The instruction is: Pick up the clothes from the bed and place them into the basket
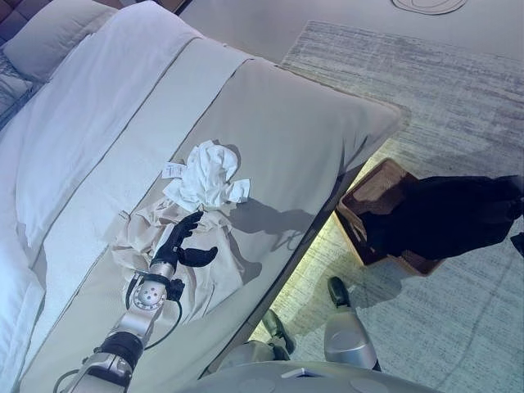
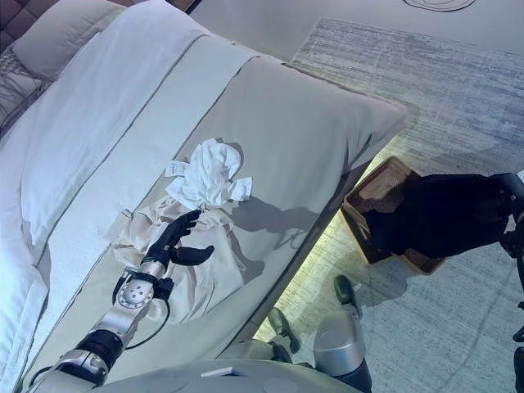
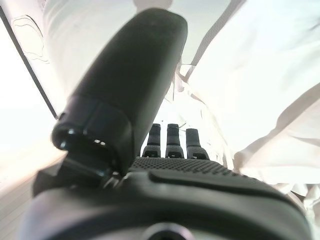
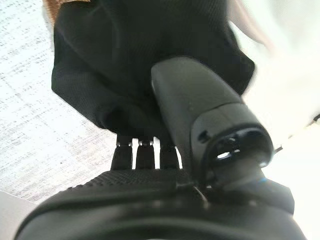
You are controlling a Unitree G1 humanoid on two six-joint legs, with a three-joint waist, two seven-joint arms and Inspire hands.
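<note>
two garments lie under the open left robot hand (image 1: 182, 242); right robot hand (image 4: 150, 150) grips black cloth (image 1: 450, 214).

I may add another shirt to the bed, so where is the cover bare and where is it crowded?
Bare: the grey cover between the white garment and the bed's far corner, and toward the pillow. Crowded: around the left hand, where the beige garment meets the white one. The basket is half hidden by dark cloth.

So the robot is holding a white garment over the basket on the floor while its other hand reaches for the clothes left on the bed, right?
Nearly right: the garment over the basket is black, not white, as the left eye view shows. The right hand has it, while the left hand reaches for the white and beige clothes on the bed.
</note>
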